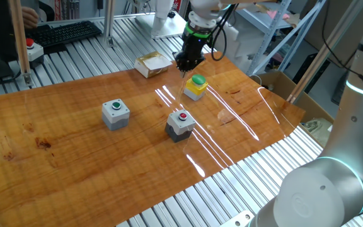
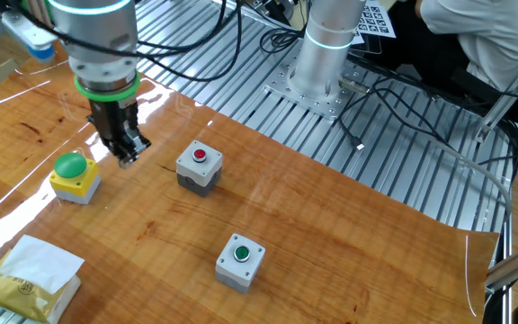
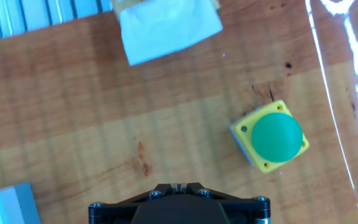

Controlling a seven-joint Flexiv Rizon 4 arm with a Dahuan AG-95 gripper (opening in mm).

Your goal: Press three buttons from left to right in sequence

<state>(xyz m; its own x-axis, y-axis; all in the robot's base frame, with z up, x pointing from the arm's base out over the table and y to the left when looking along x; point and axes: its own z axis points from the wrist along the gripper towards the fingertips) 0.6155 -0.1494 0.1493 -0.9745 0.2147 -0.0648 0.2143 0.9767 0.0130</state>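
Note:
Three button boxes stand on the wooden table top [image 1: 74, 151]: light grey with a green cap [image 1: 115, 112] [image 2: 241, 259], dark grey with a red cap [image 1: 181, 123] [image 2: 199, 165], and yellow with a green dome [image 1: 196, 85] [image 2: 73, 174] [image 3: 271, 137]. My gripper [image 1: 188, 63] [image 2: 126, 153] [image 3: 178, 186] hangs above the bare wood just beside the yellow box, between it and the red-capped box, touching neither. Its fingertips meet with no gap and hold nothing. A grey box corner [image 3: 5, 202] shows at the hand view's lower left; I cannot tell which box it is.
A pack with white tissue on top [image 1: 151, 63] [image 2: 30, 274] [image 3: 166, 25] lies near the yellow box. A pale box with a red mushroom button [image 1: 30, 49] and a keyboard [image 1: 68, 33] sit on the metal slats beyond the table top. A person sits there.

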